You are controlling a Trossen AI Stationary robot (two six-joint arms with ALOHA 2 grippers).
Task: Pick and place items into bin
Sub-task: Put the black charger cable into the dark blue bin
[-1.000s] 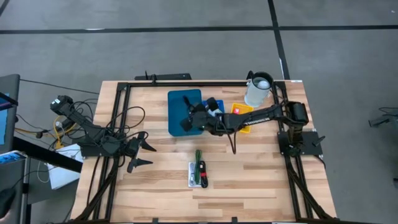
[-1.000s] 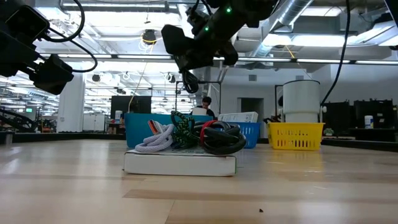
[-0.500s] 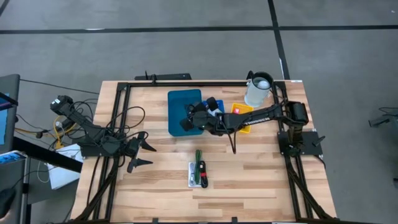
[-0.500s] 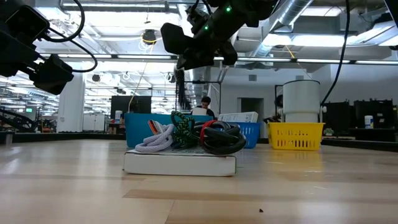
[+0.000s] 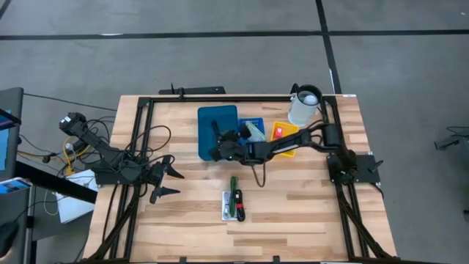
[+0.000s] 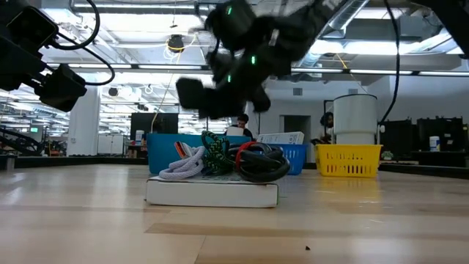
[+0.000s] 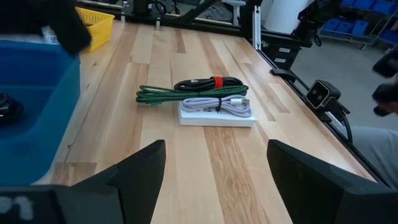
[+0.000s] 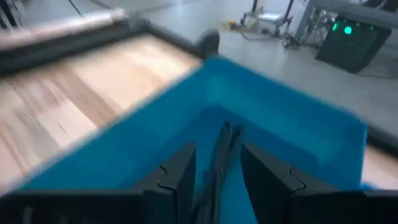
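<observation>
Items (image 5: 234,198) for this job sit in a small heap near the front middle of the counter (image 5: 183,220): a green cable (image 7: 186,93), a black cable with a red band (image 7: 208,82) and a pale cable (image 7: 221,104), all lying on a flat white packet (image 7: 214,117). The blue bin (image 5: 212,125) stands toward the back edge of the counter, a little left of the middle. The right end effector (image 5: 218,143) hangs over the bin, and in its own view a thin dark thing (image 8: 219,158) lies between its two fingers (image 8: 177,174), which are a little apart. It has let that thing go. If the thing is caught on a finger, it could ride out of the bin when the arm lifts and fall on the counter. The arm is low, so it could also bump the bin wall and push the bin. The left end effector (image 5: 165,182) waits near the left edge of the counter with its fingers spread wide and nothing in them. The cables in the heap are tied in separate bundles but lie against each other, so pulling one may drag the others or flip the packet. A white jug (image 5: 304,106), a yellow basket (image 5: 278,132) and a small blue basket (image 5: 253,128) stand by the back right part of the counter.
</observation>
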